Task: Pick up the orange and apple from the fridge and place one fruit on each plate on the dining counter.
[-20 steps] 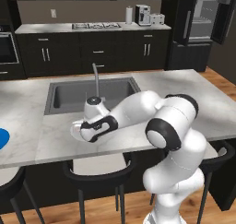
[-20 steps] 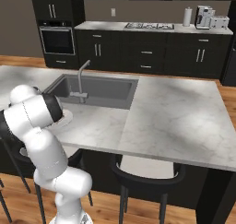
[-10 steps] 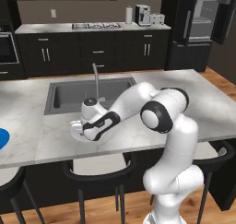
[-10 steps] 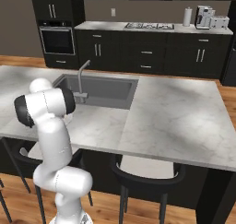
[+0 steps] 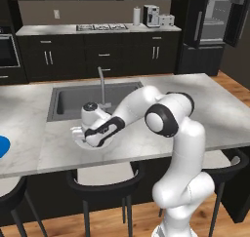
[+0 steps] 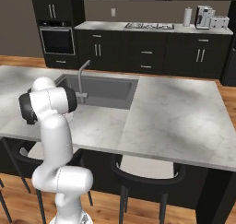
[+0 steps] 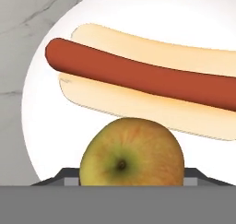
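1. Hand view: the apple [image 7: 132,152], yellow-green with an orange-red blush, sits low in the frame over the white plate [image 7: 55,140], its stem pit facing the camera.
2. A hot dog [image 7: 143,87] in a pale bun lies across the plate just beyond the apple; bare plate shows to the left of the fruit.
3. The fingertips show on both sides of the apple, touching it, so the gripper clamps it.
4. Left base view: the gripper [image 5: 87,136] hangs low over the dining counter [image 5: 210,109], close to its near edge and in front of the sink [image 5: 78,98].
5. The blue plate [image 5: 3,146] lies well apart at the left edge; open marble stretches right.
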{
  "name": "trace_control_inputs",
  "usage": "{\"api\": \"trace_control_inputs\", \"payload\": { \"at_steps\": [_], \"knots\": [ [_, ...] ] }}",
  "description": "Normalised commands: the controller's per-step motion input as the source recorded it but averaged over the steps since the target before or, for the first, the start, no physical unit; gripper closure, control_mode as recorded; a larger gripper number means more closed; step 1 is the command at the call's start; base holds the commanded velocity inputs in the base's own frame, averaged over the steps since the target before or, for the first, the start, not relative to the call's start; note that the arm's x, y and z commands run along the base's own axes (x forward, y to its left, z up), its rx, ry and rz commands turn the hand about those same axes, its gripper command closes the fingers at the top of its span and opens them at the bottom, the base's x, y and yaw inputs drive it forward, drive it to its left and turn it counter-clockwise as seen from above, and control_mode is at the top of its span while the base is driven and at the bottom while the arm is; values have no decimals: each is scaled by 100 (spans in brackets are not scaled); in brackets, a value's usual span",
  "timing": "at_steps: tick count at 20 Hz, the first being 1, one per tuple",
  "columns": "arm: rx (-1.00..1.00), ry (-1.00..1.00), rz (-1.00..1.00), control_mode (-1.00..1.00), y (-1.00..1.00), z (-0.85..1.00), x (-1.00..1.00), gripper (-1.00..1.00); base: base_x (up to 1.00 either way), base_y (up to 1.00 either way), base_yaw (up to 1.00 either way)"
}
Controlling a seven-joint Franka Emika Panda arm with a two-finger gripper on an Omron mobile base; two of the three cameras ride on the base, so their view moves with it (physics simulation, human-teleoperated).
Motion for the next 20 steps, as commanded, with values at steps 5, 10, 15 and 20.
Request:
{"api": "trace_control_inputs", "payload": {
  "at_steps": [5,10,15,20],
  "knots": [
    [1,0,0,-100,-15,0,0,-100,0,0,0],
    [1,0,0,-100,-21,1,0,-100,0,0,0],
    [7,0,0,-100,-32,26,-2,-100,0,0,0],
    [14,-5,0,-100,-48,73,-42,-100,0,0,0]
  ]
}}
